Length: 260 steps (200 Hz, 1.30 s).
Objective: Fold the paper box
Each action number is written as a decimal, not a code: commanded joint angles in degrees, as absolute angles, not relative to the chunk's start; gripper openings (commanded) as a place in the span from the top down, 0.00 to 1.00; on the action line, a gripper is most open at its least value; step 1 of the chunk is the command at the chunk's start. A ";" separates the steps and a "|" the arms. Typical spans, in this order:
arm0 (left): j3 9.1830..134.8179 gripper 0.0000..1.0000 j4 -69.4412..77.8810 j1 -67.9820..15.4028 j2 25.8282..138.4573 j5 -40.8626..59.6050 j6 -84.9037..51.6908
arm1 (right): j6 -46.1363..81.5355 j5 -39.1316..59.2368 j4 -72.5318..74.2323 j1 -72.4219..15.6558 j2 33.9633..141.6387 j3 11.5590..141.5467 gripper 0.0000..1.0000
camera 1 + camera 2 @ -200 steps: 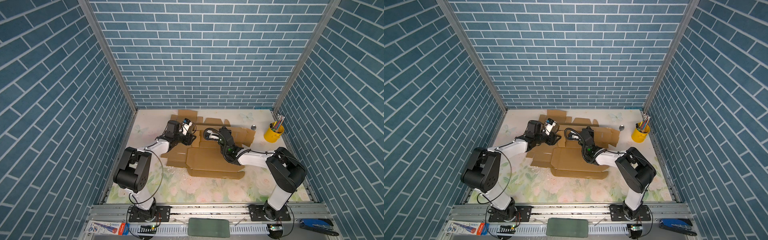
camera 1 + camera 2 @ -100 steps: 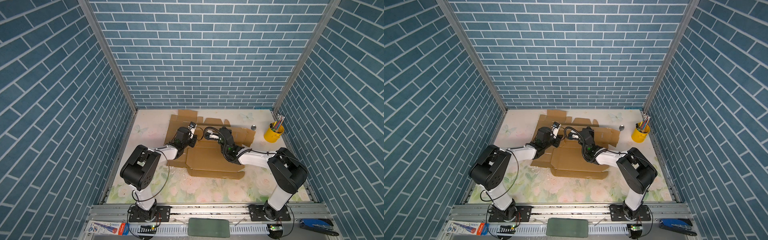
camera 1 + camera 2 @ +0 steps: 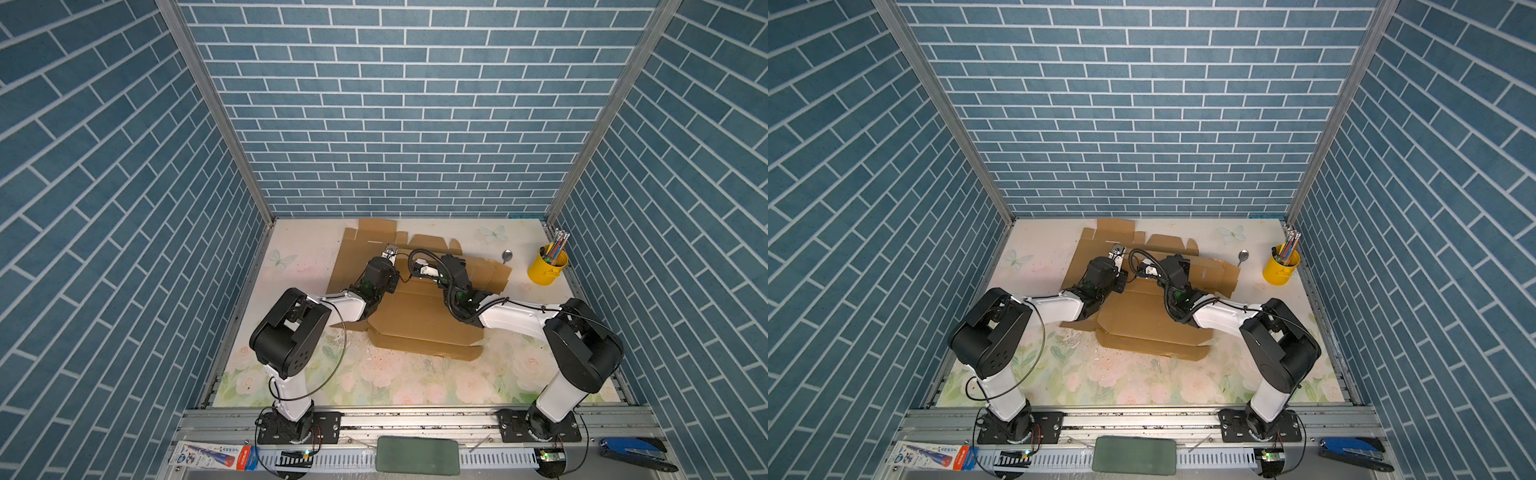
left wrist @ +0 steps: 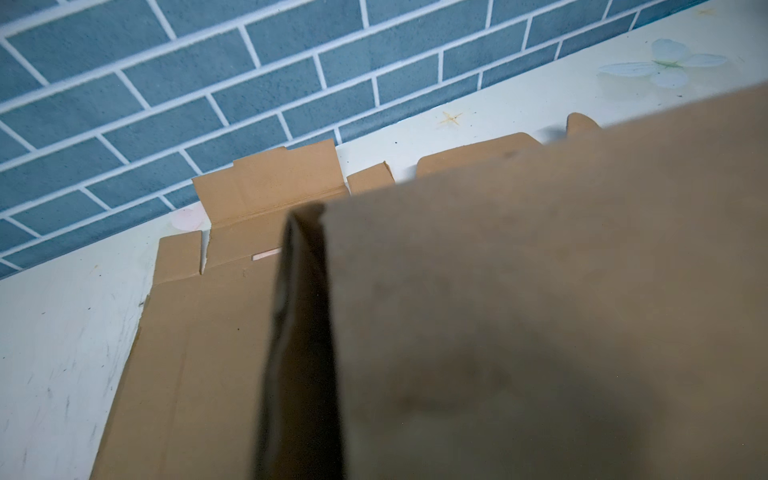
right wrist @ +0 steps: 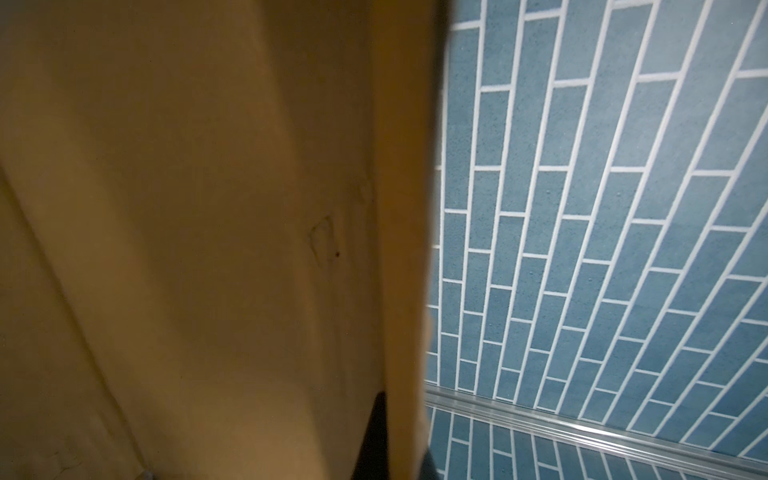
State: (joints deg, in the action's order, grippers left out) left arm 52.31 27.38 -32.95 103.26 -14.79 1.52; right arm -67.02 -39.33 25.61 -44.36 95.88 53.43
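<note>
Obs.: one brown cardboard box blank (image 3: 419, 324) lies mid-bench on the floral bench (image 3: 415, 382), mostly flat and unfolded, its far flaps toward the back wall.

Left hand (image 3: 390, 254): pressed together, pinching a panel of the blank. In the left wrist view a dark gap shows at the lifted panel's edge, with the rest of the sheet flat beyond it.

Right hand (image 3: 419, 266): likewise closed on a cardboard edge. In the right wrist view a dark finger (image 5: 374, 436) sits at the strip's base.

Both hands meet near the blank's middle, just beside each other. We judge the paired grips share one panel so that it hinges along its crease without buckling. The forearms are raised over the sheet and do not pin the base down.

Count: two arms, two hands, one blank, one yellow metal cup of pencils (image 3: 546, 270), one small metal spoon (image 3: 505, 255) near it, and one blue-handled tool (image 3: 631, 451) on the front rail. The cup and the tool stand well apart from the blank; the spoon lies right by its edge.
</note>
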 commanded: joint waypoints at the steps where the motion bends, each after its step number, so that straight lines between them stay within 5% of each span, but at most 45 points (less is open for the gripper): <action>1: 51.97 1.00 28.71 -33.18 103.74 -21.02 2.29 | -57.43 -33.07 15.19 -44.45 92.68 55.21 0.82; 22: 49.75 1.00 30.80 -33.48 102.56 -21.84 1.84 | -47.74 -26.80 3.74 -42.97 90.00 57.36 0.60; 51: 46.99 1.00 31.68 -33.90 100.60 -24.22 -0.27 | -38.05 -19.15 -5.63 -41.14 85.18 57.73 0.45; 103: 43.60 1.00 31.55 -34.45 98.12 -26.46 -2.42 | -8.66 3.23 -22.23 -30.31 72.28 62.26 0.43; 161: 38.34 1.00 37.79 -39.78 97.75 -34.96 -1.65 | 36.14 -0.48 -44.63 -24.26 78.57 77.20 0.48; 200: 36.92 1.00 38.75 -39.90 97.72 -35.16 -1.42 | 39.62 4.52 -45.65 -24.23 84.75 81.13 0.30; 260: 37.13 1.00 39.26 -39.90 98.27 -33.59 -0.48 | 38.41 7.47 -44.59 -24.17 93.81 86.82 0.23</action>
State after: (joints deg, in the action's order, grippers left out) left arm 37.93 40.60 -39.68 98.24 -33.34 -2.76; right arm 36.07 5.06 -42.89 -24.34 91.70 82.06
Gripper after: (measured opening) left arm 0.074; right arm 0.766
